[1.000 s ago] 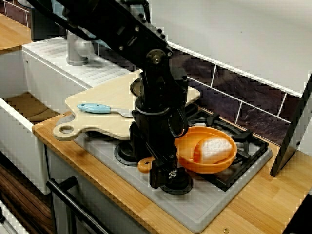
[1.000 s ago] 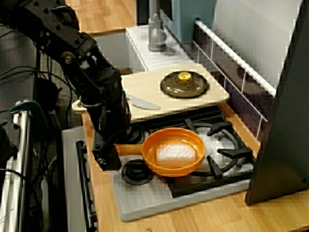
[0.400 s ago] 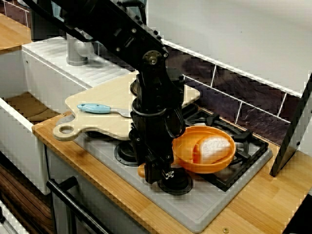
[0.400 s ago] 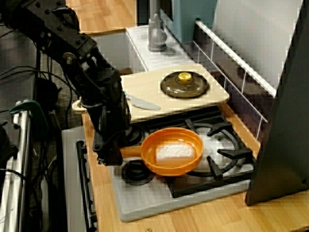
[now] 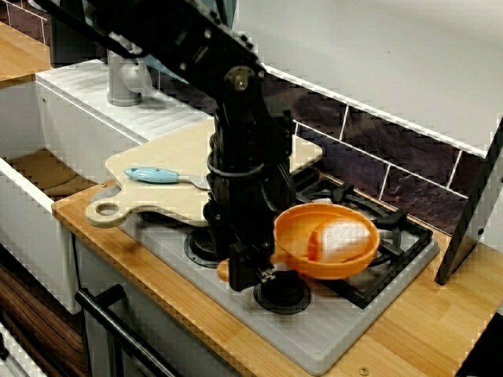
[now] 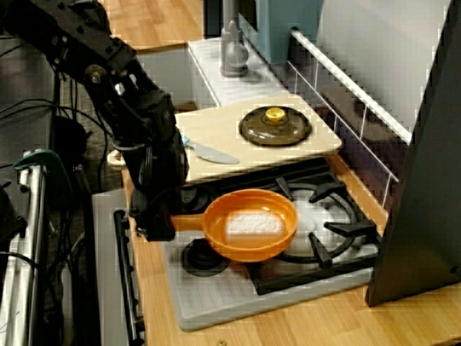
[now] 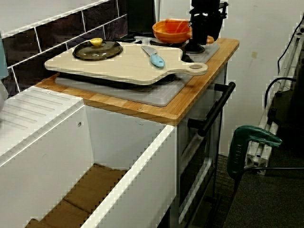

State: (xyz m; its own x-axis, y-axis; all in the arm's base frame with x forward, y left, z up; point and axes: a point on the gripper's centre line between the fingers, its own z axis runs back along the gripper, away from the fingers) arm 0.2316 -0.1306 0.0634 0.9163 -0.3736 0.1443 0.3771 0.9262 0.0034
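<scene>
Gripper (image 6: 160,222) looks pressed onto the handle of the orange pan (image 6: 248,252); I read it as pinching that handle. The pan is over the front of the hob (image 6: 338,227), partly above a control knob (image 6: 198,258), with a white piece (image 6: 252,223) inside. Behind, I see a board (image 6: 216,130) bearing a lid (image 6: 275,126) and a knife (image 6: 210,153).

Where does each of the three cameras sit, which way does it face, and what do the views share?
Front view: before the counter, facing the tiled wall; arm at the pan.
End view: high beyond the stove, facing the tap; arm at left.
Sink view: low by the sink, facing the stove; only the arm's lower end shows.
All three share the pan, board and knife.
</scene>
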